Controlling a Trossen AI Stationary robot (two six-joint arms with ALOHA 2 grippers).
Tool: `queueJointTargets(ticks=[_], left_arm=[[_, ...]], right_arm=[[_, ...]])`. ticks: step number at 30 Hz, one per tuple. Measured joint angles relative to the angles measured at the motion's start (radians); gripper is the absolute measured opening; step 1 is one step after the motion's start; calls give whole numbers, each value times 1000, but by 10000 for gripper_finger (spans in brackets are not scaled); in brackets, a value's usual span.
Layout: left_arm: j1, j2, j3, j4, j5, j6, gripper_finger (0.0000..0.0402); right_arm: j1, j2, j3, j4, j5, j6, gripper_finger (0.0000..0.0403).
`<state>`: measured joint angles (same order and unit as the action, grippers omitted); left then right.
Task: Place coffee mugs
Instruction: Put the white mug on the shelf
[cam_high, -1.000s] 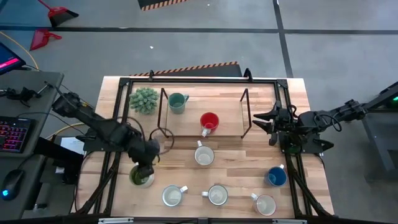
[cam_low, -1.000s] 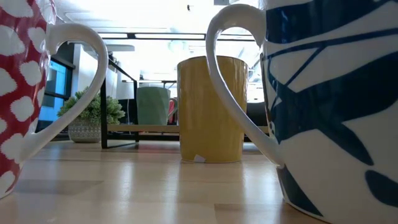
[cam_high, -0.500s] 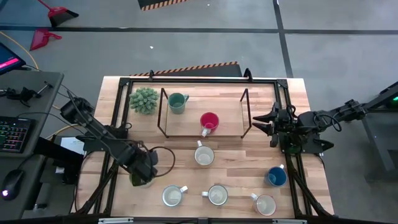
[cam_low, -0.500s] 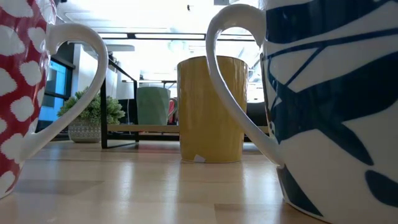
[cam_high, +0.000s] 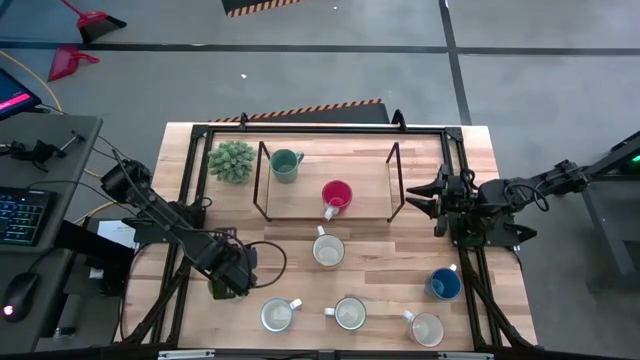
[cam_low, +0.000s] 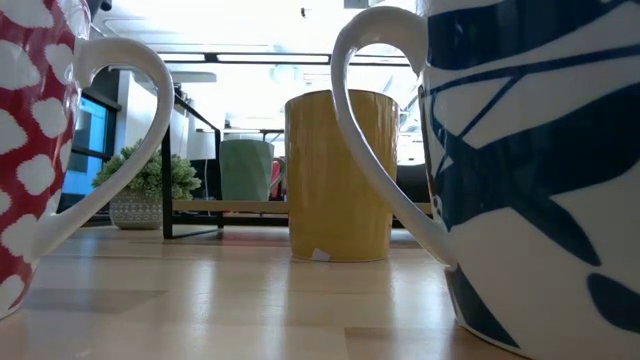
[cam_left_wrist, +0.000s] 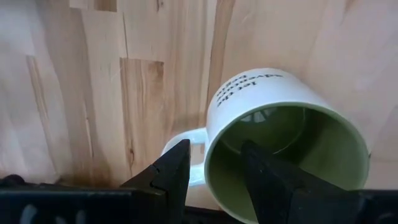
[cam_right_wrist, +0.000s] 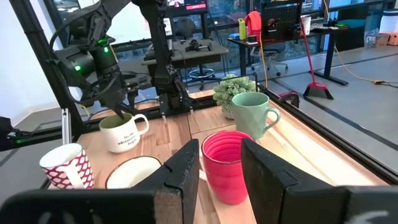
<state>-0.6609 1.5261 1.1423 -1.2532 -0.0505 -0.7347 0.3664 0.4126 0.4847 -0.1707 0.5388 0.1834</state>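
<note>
The olive-green mug (cam_left_wrist: 280, 124) stands upright on the table near its left near corner, handle (cam_left_wrist: 186, 140) toward the far side. My left gripper (cam_high: 228, 278) points down over it, open. One finger (cam_left_wrist: 267, 180) hangs above the mug's opening and the other finger (cam_left_wrist: 168, 177) above the outside, beside the handle, with the wall between them. The right wrist view shows this mug (cam_right_wrist: 124, 134) under the left gripper (cam_right_wrist: 118, 106). My right gripper (cam_high: 437, 195) waits level at the rack's right end, open and empty. A teal mug (cam_high: 286, 164) and a red mug (cam_high: 337, 195) sit on the rack's shelf.
A black wire rack (cam_high: 392, 180) spans the table's far half, with a spiky plant (cam_high: 232, 160) at its left. A white mug (cam_high: 328, 250), a blue mug (cam_high: 444, 284) and three pale mugs (cam_high: 350, 313) stand along the near half. Black frame rails edge the table.
My left gripper has gone toward the table's near edge and down over the olive-green mug, rolling its wrist as it went. It now covers the mug in the high view. The mug has stayed where it was.
</note>
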Motion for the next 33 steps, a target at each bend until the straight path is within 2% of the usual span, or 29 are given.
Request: queueJointTargets(ticks=[12,33], left_arm=[[-1,39,-1,37,2,75,131],[9,257,5,113,22,88,131]], right_arm=[[0,0,0,-10,0,-7,103],[0,0,0,-21,-12,-4,103]])
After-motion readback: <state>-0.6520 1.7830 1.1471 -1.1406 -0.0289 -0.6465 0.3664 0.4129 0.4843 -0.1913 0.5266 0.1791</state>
